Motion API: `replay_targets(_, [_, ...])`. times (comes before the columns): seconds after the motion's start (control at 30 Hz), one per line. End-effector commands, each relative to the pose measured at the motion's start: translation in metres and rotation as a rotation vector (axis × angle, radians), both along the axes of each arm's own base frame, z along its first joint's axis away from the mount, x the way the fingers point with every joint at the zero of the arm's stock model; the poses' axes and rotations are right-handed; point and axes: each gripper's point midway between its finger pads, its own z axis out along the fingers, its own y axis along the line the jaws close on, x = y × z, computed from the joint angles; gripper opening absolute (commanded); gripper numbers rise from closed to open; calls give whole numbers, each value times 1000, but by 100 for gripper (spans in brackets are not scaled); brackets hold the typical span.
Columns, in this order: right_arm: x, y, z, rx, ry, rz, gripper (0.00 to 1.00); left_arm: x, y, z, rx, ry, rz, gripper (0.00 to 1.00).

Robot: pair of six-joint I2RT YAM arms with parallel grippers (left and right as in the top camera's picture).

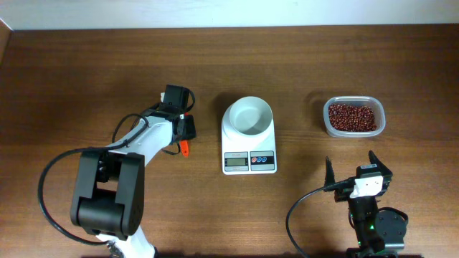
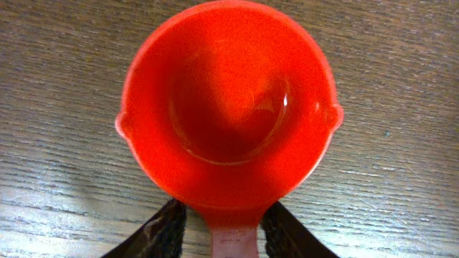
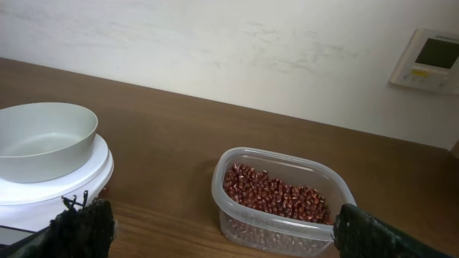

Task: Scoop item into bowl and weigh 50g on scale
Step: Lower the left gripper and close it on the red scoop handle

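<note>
- Beans (image 1: 352,117): loose heap in a clear tub (image 3: 287,153), well to the right of the scale (image 1: 249,162). They look small, hard and dry. Judged to pour and roll freely, light singly, not fragile. Pinching them is no use; they need the scoop.
- Scoop (image 2: 229,107): red plastic, round, empty, glossy inside. Judged stiff and light. It is about to be held by its handle, the sensible place to take it. The left gripper (image 2: 231,231) is closing with its fingers (image 2: 163,231) either side of the handle, just left of the scale.
- Bowl (image 1: 249,118): white, smooth, empty, sitting on top of the scale. Judged light and easy to nudge off centre, so better left untouched.
- Tub: thin clear wall, judged light enough to slide if the scoop digs in hard.
- Right gripper (image 1: 351,166): jaws wide apart, holding nothing. It sits right of the scale, nearer the robot than the tub.
- Not resolved:
  - The scale's digits are too small to read from overhead, and its display is cut off in the right wrist view.
  - The handle runs off the bottom edge of the left wrist view, so grip depth is unknown.
  - The overhead view shows only a sliver of red under the left gripper.
  - The depth of the bean layer cannot be told.
</note>
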Motion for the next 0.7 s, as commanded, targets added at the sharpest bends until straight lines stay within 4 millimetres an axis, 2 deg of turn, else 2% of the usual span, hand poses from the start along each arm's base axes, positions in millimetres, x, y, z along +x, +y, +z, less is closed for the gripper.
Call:
replay_targets(0.0, [0, 2, -2, 4, 4, 11, 99, -7, 4, -13, 13, 36, 15, 26])
replay_targets(0.1, [0, 2, -2, 4, 4, 11, 99, -7, 4, -12, 10, 38, 14, 19])
replay_targets(0.2, [0, 2, -2, 4, 4, 11, 99, -7, 3, -4, 8, 25, 14, 18])
replay_targets(0.3, [0, 3, -2, 4, 4, 12, 99, -9, -2, -4, -23, 35, 3, 30])
replay_targets(0.43, [0, 2, -2, 4, 4, 11, 99, -13, -1, -7, -20, 50, 4, 32])
replay_targets(0.53, [0, 2, -2, 4, 4, 11, 99, -10, -2, -6, -22, 33, 3, 40])
replay_targets(0.67, [0, 2, -2, 4, 4, 11, 99, -5, -3, -5, -26, 12, 3, 29])
